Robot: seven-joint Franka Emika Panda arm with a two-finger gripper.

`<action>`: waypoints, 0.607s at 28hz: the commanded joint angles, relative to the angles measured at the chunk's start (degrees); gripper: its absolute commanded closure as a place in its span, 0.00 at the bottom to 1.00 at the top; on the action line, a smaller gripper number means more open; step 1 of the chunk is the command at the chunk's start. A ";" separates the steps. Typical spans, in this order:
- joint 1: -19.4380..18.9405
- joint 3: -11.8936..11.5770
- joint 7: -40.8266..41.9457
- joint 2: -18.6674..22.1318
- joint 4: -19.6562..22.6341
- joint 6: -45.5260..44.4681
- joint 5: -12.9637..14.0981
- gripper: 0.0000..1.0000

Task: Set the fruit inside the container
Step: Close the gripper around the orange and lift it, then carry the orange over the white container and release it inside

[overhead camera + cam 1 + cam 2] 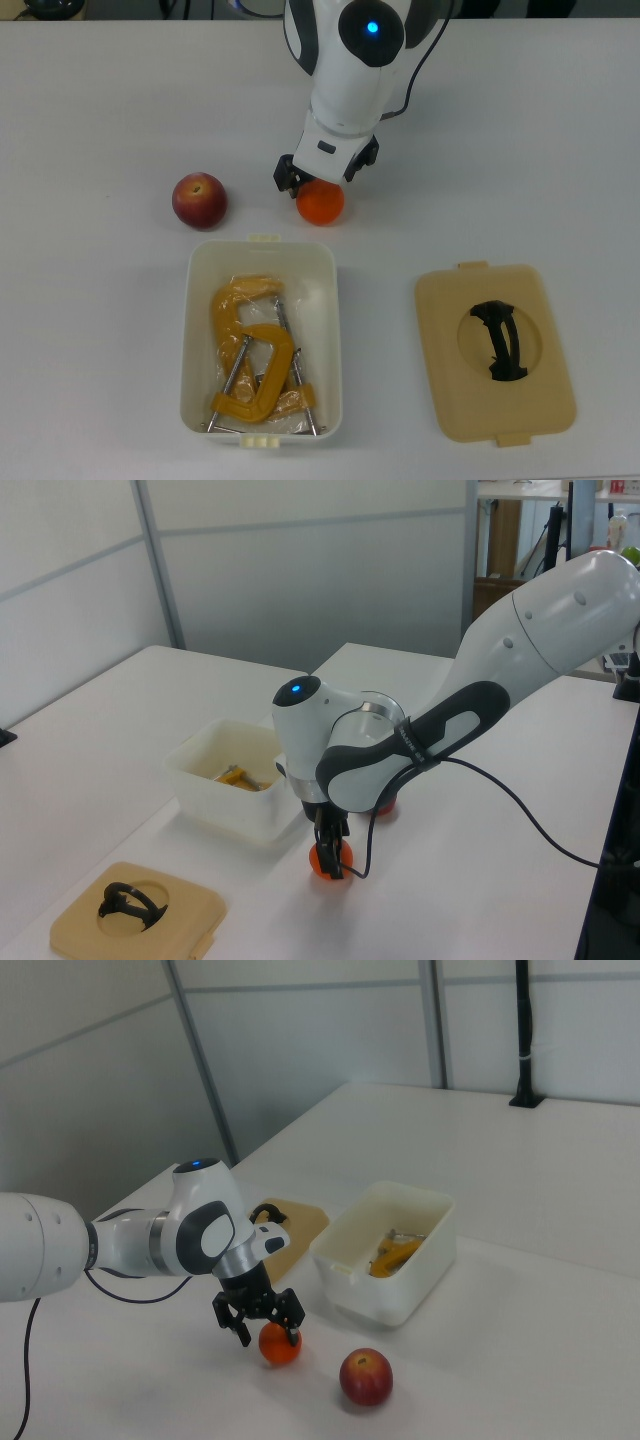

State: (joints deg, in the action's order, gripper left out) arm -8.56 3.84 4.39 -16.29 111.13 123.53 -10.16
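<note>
The open gripper (265, 1322) straddles the small bright orange round fruit (321, 203); judged best: centre, close gently, lift toward the white rectangular plastic tub (332, 300) at six o'clock.

— Where was the arm at that moment?

— The white Franka arm (520, 640) reached down over the table, wrist bent so that the gripper (266, 1327) pointed straight downward. A blue light glowed on the rounded wrist housing (371, 28).

— And the fingers?

— The black fingers (245, 1328) stood spread apart, one on each side, low near the tabletop. In the top view the gripper (322, 180) sat beneath the white wrist body, its two black finger mounts showing at either side.

— Anything else on the arm?

— A black cable (520, 815) trailed from the wrist back along the forearm.
</note>
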 commanded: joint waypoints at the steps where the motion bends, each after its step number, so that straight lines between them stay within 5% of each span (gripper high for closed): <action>1: -0.06 0.12 -1.58 -1.98 -0.74 2.42 -2.31 0.00; 6: -0.06 0.29 -4.57 -4.62 -2.58 4.62 -4.69 0.00; 10: -0.06 0.29 -4.92 -5.24 -3.55 4.62 -5.83 0.20; 11: -0.06 0.29 -4.92 -5.24 -3.55 4.62 -5.83 0.26; 12: -0.06 0.29 -4.83 -5.15 -3.55 4.62 -5.83 0.47; 17: -0.06 0.29 -5.01 -4.71 -3.55 4.00 -5.74 0.91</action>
State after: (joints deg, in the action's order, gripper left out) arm -8.55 3.86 1.05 -20.90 108.19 127.57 -14.72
